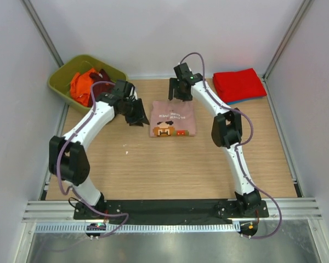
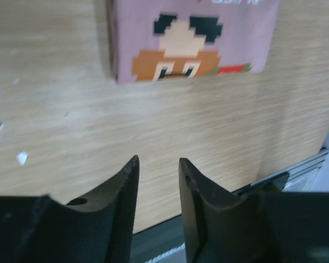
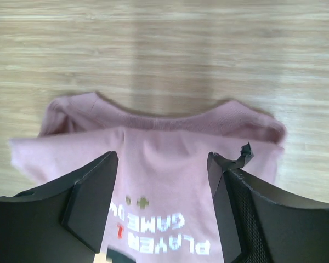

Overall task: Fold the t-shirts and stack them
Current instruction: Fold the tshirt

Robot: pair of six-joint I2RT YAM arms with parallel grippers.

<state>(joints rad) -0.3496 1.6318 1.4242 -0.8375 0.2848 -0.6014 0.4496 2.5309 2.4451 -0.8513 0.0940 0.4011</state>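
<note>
A dusty-pink t-shirt (image 1: 172,118) with a pixel cartoon print lies folded in the middle of the table; it also shows in the left wrist view (image 2: 192,38) and the right wrist view (image 3: 164,164). My right gripper (image 1: 178,93) (image 3: 163,161) is open and empty, just above the shirt's collar end. My left gripper (image 1: 137,114) (image 2: 158,163) is open and empty, to the left of the shirt and apart from it. A folded red t-shirt (image 1: 238,84) lies on a blue one (image 1: 247,100) at the back right. Orange (image 1: 81,85) and maroon (image 1: 102,76) shirts lie crumpled in the bin.
An olive-green bin (image 1: 60,82) stands at the back left corner. White walls close in the table on three sides. Small white specks (image 2: 22,158) lie on the wood. A black rail (image 1: 170,207) runs along the near edge.
</note>
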